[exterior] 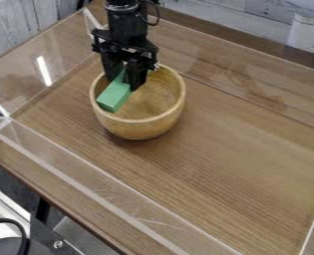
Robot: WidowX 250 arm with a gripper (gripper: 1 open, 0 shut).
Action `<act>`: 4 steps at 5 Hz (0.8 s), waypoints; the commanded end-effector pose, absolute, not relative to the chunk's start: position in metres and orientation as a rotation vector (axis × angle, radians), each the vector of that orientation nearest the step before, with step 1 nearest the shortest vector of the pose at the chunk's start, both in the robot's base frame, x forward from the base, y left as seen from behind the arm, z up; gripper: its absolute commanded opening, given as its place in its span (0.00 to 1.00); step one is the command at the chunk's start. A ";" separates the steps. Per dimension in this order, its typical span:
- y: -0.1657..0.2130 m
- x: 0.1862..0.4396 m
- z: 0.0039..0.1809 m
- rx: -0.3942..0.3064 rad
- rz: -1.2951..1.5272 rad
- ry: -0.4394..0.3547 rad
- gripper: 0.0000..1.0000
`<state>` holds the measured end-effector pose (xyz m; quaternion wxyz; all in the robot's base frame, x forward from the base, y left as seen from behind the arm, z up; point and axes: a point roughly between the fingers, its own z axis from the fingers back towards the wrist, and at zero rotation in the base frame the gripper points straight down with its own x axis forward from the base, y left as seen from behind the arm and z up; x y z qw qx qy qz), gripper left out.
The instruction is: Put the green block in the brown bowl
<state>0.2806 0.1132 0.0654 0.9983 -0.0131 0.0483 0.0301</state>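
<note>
Inside the round wooden bowl (156, 125) tilts the smooth green block (116, 96).

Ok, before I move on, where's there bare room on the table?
The wide stretch of table right of and below the brown bowl in the view is bare. It's crowded at the bowl's upper left, where the gripper holds the green block, and by the cables lower left.
</note>
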 end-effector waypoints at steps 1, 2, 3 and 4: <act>0.119 0.283 0.080 -0.013 0.077 0.051 0.00; 0.119 0.283 0.080 -0.016 0.078 0.052 0.00; 0.118 0.282 0.084 -0.022 0.077 0.053 1.00; 0.117 0.282 0.096 -0.031 0.076 0.038 1.00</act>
